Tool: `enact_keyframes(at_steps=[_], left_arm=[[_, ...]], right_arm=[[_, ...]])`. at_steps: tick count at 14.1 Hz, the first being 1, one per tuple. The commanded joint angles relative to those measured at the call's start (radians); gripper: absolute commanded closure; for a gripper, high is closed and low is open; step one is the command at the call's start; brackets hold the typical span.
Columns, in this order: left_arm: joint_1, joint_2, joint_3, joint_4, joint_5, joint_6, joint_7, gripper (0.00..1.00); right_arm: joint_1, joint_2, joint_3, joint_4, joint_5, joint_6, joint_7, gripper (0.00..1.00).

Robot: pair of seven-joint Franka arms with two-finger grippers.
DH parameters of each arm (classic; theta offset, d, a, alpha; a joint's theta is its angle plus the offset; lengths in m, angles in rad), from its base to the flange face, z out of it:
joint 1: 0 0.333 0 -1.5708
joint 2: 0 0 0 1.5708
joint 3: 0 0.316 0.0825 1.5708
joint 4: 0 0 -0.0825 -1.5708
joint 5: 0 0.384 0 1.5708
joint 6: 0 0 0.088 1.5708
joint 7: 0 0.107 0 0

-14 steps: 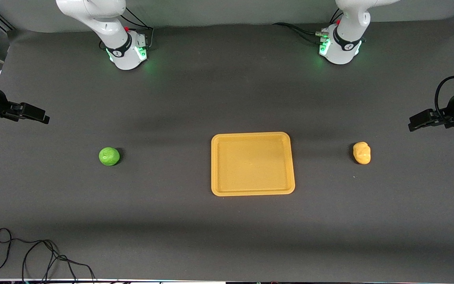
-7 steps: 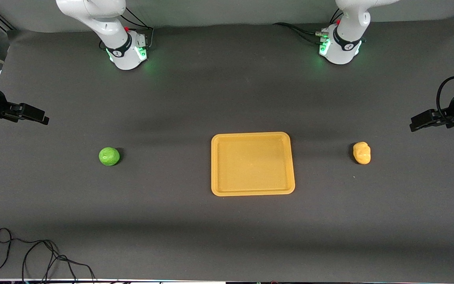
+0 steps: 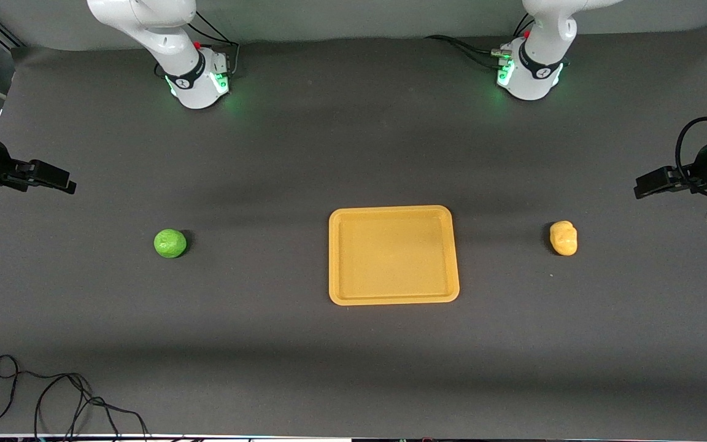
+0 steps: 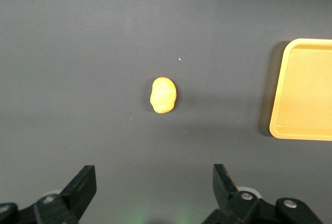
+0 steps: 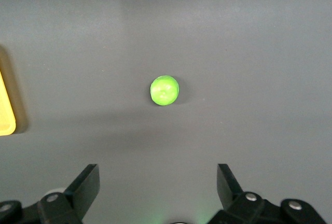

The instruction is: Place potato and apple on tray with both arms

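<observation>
The yellow-orange tray (image 3: 393, 298) lies empty at the table's middle; its edge shows in the left wrist view (image 4: 303, 130) and the right wrist view (image 5: 6, 120). The green apple (image 3: 170, 243) sits on the mat toward the right arm's end, also in the right wrist view (image 5: 165, 89). The yellow potato (image 3: 563, 237) sits toward the left arm's end, also in the left wrist view (image 4: 164, 95). My right gripper (image 3: 62, 182) (image 5: 157, 182) is open and empty, up in the air apart from the apple. My left gripper (image 3: 645, 185) (image 4: 154, 182) is open and empty, high beside the potato.
A dark grey mat (image 3: 353, 368) covers the table. A loose black cable (image 3: 53, 399) lies at the mat's edge nearest the front camera, toward the right arm's end. The two arm bases (image 3: 197, 77) (image 3: 528, 73) stand along the mat's edge farthest from the front camera.
The left gripper has barely moved in the front view. The right gripper has barely moved. Apple, potato and tray are unmoved.
</observation>
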Motion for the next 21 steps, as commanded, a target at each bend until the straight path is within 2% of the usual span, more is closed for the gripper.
enact_keyframes(at_steps=[1, 4, 9, 13, 17, 21], left_arm=[[0.001, -0.001, -0.002, 0.007, 0.009, -0.015, 0.008, 0.00], [0.001, 0.054, -0.002, 0.004, 0.003, 0.025, 0.008, 0.00], [-0.002, 0.182, -0.002, -0.042, 0.014, 0.187, -0.001, 0.00], [0.006, 0.219, -0.001, -0.221, 0.012, 0.428, -0.007, 0.00], [0.010, 0.228, 0.001, -0.379, 0.014, 0.601, -0.005, 0.00], [0.016, 0.257, 0.002, -0.488, 0.014, 0.744, -0.005, 0.00]], right_arm=[[-0.008, 0.007, 0.004, 0.017, -0.009, 0.005, -0.031, 0.00], [-0.008, 0.007, 0.004, 0.020, -0.011, 0.012, -0.031, 0.00], [-0.008, 0.009, 0.005, 0.020, -0.046, 0.024, -0.031, 0.00], [-0.010, 0.009, 0.004, 0.020, -0.041, 0.024, -0.030, 0.00], [-0.011, 0.009, 0.004, 0.020, -0.035, 0.026, -0.028, 0.00], [-0.011, 0.009, 0.002, 0.020, -0.034, 0.024, -0.028, 0.00]])
